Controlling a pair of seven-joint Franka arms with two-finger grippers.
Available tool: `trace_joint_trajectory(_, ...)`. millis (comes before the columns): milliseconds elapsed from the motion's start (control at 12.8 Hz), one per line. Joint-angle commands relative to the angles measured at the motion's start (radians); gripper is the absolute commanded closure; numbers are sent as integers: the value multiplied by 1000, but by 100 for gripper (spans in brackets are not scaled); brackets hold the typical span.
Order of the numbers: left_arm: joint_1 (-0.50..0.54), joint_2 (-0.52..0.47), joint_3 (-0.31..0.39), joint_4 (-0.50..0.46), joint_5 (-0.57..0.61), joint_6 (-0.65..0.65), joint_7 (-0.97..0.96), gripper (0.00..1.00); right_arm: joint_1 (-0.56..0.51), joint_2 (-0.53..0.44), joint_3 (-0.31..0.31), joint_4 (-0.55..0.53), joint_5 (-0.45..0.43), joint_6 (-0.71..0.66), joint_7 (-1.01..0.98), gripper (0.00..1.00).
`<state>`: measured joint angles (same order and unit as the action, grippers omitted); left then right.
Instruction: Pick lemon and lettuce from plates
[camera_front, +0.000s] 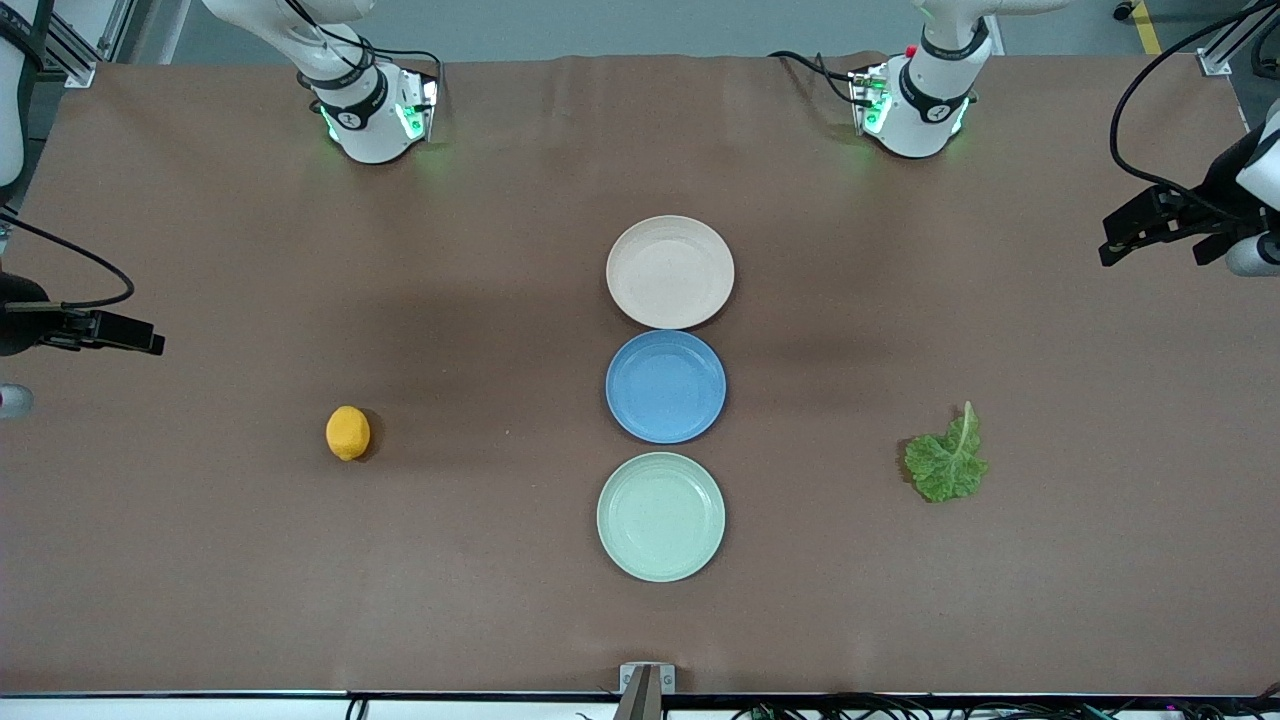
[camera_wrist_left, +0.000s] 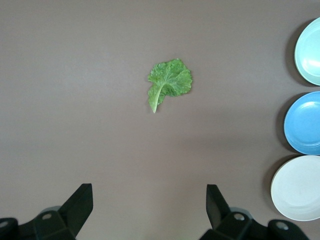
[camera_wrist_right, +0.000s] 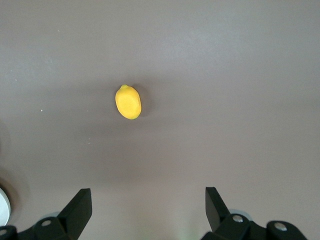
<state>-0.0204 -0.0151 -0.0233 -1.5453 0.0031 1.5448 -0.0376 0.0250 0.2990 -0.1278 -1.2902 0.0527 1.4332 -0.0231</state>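
Plates stand in a row down the middle of the brown table (camera_front: 200, 580) in the front view: the beige-pink plate (camera_front: 670, 271) farthest from the front camera, the blue plate (camera_front: 666, 386) just beside it in the middle, and the mint green plate (camera_front: 661, 516) nearest the camera. All three are bare. The lemon (camera_front: 348, 433) lies on the table toward the right arm's end, well apart from the plates. The lettuce (camera_front: 948, 463) lies flat on the table toward the left arm's end, also well apart from the plates, its pale stem pointing away from the camera. The right gripper (camera_front: 130, 335) hangs over the table's edge at the right arm's end, and the left gripper (camera_front: 1120, 240) hangs over the edge at the left arm's end

In the left wrist view, the left gripper (camera_wrist_left: 150, 210) has its two dark fingers (camera_wrist_left: 80, 202) spread wide with nothing between them, above the lettuce (camera_wrist_left: 170, 84) on bare table; parts of the three plates show at the picture's edge

In the right wrist view, the right gripper (camera_wrist_right: 149, 210) is likewise wide apart and holds nothing, with the lemon (camera_wrist_right: 128, 102) on the table below it
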Motion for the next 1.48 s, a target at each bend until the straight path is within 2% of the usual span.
trace_joint_trajectory(0, 7, -8, 2, 7, -28, 3, 13, 0, -2, -113, 5, -157, -1, 65, -17, 0)
trace_joint_trajectory(156, 7, -9, 3, 7, -26, 3, 15, 0, -7, -178, 4, -246, -2, 116, -44, 0)
trace_joint_trajectory(312, 5, -19, 0, 1, -26, 1, 13, 0, -7, -219, 2, -288, -7, 128, -50, 0)
trace_joint_trajectory(781, 0, -31, -3, -9, -15, -2, 8, 0, -14, -288, 2, -294, -8, 86, -81, 0)
trace_joint_trajectory(1172, 3, -49, -24, -32, -12, -5, -5, 0, -13, -298, 8, -239, -25, 30, -80, 0)
trace_joint_trajectory(1406, 5, -63, -24, -41, -12, -6, -5, 0, -10, -333, 11, -247, -24, 16, -74, 0)
